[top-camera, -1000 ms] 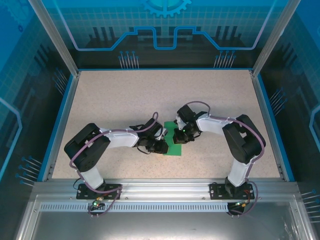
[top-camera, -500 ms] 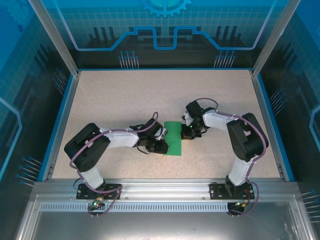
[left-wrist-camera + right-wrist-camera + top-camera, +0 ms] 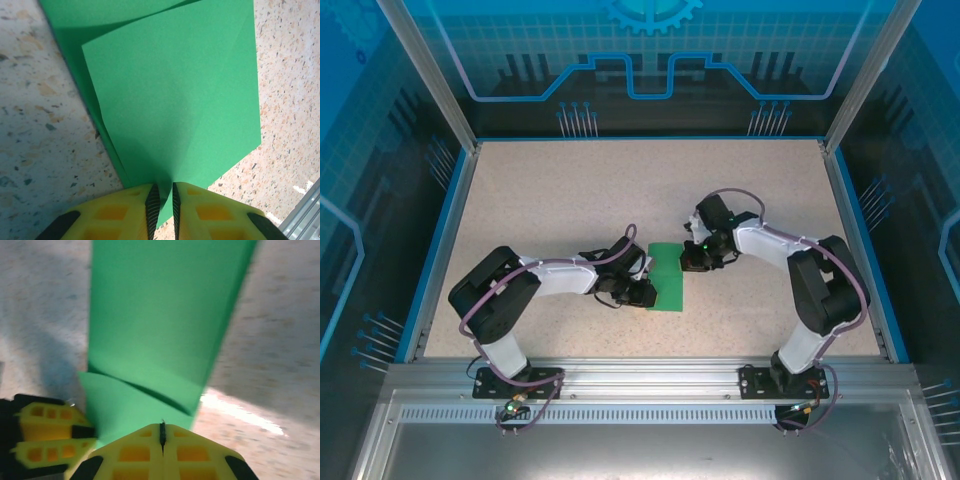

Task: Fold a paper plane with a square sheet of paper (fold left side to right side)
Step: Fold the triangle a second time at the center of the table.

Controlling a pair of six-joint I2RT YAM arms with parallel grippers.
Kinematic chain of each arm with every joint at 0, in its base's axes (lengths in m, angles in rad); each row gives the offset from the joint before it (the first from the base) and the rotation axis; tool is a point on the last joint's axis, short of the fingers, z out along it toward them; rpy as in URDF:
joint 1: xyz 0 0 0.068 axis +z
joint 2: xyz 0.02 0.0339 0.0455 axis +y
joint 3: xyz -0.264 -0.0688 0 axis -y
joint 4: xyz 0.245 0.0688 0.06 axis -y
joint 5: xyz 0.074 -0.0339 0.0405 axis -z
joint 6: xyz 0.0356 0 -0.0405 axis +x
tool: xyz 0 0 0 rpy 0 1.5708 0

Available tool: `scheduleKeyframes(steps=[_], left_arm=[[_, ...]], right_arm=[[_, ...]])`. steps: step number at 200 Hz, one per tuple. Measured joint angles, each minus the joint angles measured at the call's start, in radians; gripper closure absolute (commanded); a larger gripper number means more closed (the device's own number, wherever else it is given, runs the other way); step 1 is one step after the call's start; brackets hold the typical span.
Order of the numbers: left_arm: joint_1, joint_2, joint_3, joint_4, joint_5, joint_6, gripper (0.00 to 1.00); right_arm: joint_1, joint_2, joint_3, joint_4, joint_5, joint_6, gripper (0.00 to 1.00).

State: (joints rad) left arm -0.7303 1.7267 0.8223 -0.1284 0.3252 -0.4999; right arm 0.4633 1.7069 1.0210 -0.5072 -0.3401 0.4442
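The square sheet of paper (image 3: 668,276) lies folded into a narrow green strip at the table's middle, its layers gaping a little. My left gripper (image 3: 645,293) sits at its near left edge. In the left wrist view that gripper (image 3: 162,200) is partly open around a corner of the green paper (image 3: 175,100), which passes between the black pads. My right gripper (image 3: 690,262) is at the strip's far right edge. In the right wrist view its jaws (image 3: 161,432) are shut tight, with the paper (image 3: 155,325) just ahead of and under the tips and nothing seen between them.
The speckled tabletop (image 3: 570,190) has a blue rim (image 3: 440,240) on its sides and an aluminium rail (image 3: 640,370) along the near edge. The left gripper's yellow fingers (image 3: 45,440) appear close beside the right one. Both forearms reach in toward the centre.
The right gripper has slid off the top of the paper to its far right edge, and its elbow has swung right. The left gripper and the paper have stayed put.
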Motion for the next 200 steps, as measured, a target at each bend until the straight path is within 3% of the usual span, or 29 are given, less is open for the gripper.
scheduleKeyframes(steps=[61,149,200], left_arm=[[-0.002,0.0,0.016,-0.021,0.0,0.0,0.77],[-0.011,-0.005,0.121,-0.12,-0.014,0.003,0.79],[-0.011,0.082,0.169,-0.114,0.037,0.01,0.83]], right_arm=[[0.06,0.135,0.034,-0.016,-0.016,0.019,1.0],[0.06,0.152,0.067,-0.046,0.007,0.013,1.0],[0.06,0.152,0.068,-0.047,0.007,0.01,1.0]])
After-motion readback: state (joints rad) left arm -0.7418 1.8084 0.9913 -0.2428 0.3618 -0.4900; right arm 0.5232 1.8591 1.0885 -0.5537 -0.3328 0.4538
